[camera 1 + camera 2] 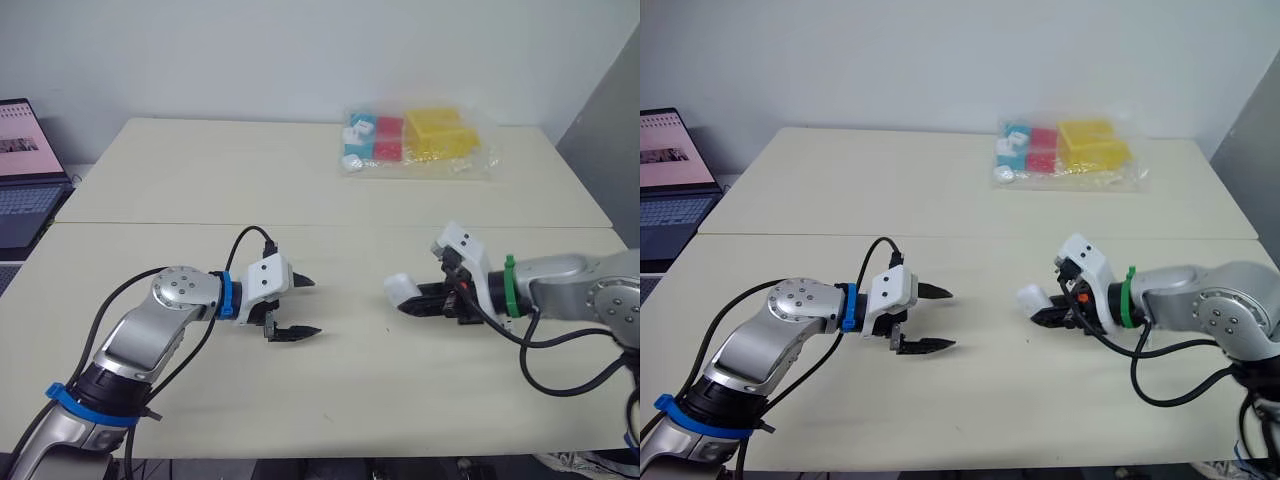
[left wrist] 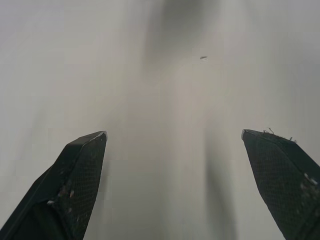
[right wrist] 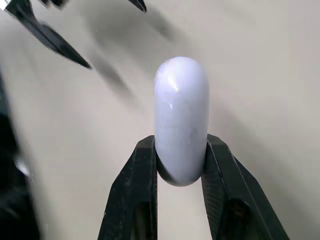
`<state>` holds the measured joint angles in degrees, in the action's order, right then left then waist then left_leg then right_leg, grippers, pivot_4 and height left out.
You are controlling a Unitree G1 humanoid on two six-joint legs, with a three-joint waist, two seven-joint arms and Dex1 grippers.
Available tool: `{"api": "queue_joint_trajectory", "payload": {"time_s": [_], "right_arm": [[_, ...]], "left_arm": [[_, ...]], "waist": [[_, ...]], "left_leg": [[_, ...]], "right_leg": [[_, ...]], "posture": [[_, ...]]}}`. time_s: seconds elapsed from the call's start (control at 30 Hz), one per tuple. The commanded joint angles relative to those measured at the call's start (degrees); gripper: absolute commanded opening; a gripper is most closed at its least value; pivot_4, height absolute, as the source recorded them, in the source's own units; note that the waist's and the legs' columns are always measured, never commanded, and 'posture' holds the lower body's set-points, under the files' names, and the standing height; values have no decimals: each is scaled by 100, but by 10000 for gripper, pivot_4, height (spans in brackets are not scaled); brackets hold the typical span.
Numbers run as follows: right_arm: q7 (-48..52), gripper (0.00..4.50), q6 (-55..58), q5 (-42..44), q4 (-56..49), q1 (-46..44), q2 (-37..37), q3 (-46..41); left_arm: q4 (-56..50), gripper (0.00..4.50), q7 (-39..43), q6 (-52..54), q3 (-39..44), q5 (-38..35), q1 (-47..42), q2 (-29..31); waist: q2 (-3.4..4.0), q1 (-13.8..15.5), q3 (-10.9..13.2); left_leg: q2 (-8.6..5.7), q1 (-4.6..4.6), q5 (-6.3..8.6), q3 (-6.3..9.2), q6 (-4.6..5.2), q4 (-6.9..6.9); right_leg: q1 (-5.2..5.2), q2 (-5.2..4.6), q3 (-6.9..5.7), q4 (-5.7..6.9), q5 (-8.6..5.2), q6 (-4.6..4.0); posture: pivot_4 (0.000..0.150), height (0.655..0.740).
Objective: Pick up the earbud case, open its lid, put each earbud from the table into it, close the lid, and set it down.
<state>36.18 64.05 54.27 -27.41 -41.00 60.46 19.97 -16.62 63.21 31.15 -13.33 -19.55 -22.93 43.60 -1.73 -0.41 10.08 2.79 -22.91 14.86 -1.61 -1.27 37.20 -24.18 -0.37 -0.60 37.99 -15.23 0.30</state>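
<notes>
From the left eye view, the pale surface (image 1: 200, 180) has a laptop (image 1: 25, 170) beyond its left edge and a clear plastic bag (image 1: 415, 140) of coloured pieces at the far side. The left gripper (image 1: 312, 307) hangs near the front with its two black fingers spread wide and nothing between them. Opposite, well apart from it, the right gripper (image 1: 405, 300) is clamped on the white earbud case (image 1: 400, 288), low over the surface; I can't tell whether it touches.

The right eye view shows the same layout.

The left wrist view adds a small dark speck (image 2: 203, 58) on the bare surface beyond the parted fingers (image 2: 75, 185).

The right wrist view shows the grip best. The case, smooth and rounded, stands on end, pinched near its lower end between both fingers (image 3: 135, 190), with the tips of the other gripper beyond it.
</notes>
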Motion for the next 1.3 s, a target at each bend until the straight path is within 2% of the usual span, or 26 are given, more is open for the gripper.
{"api": "queue_joint_trajectory", "payload": {"time_s": [0.03,0.17,0.3,0.43,0.6,0.8,1.3], "right_arm": [[1140,7650,-903,-1545,-247,-355,269,887],[1864,7650,-1575,-2775,-42,-625,225,1493],[2299,7650,-1671,-3294,321,-905,-170,1610],[2520,7650,-1469,-3464,477,-1108,-546,1502],[2676,7650,-1329,-3602,355,-1017,-668,1367],[2722,7650,-1298,-3669,254,-836,-700,1221],[2823,7650,-1164,-3716,212,-636,-926,991]], "left_arm": [[-549,45000,-460,855,54,-332,-259,-333],[-748,45000,-651,906,-220,-107,-399,-514],[-641,45000,-896,781,-414,158,-560,-743],[-641,45000,-860,721,-594,208,-604,-813],[-388,45000,-977,528,-713,351,-646,-1082],[-168,45000,-993,735,-583,185,-884,-1380],[-25,45000,-646,809,-776,177,-1133,-1450]], "waist": [[-1,18,0],[-2,22,1],[-3,19,2],[-2,18,2],[-3,40,2],[-4,30,3],[-4,21,3]], "left_leg": [[-1,-2,0,1,0,4],[-5,-4,0,-4,0,7],[-5,-7,1,-4,0,36],[-2,-4,1,0,1,65],[-9,-1,1,2,1,85],[-9,6,1,3,1,91],[-9,6,1,4,1,91]], "right_leg": [[-1,1,0,3,0,0],[-1,-2,5,1,0,-1],[1,-6,4,12,7,-10],[3,-1,6,40,6,-11],[2,-10,3,77,3,-9],[2,-9,4,92,0,-4],[2,-8,5,94,4,-12]], "posture": [[1500,7400],[1500,7400],[1500,7400],[1500,7400],[1500,7400],[1500,7400],[1500,7400]]}}
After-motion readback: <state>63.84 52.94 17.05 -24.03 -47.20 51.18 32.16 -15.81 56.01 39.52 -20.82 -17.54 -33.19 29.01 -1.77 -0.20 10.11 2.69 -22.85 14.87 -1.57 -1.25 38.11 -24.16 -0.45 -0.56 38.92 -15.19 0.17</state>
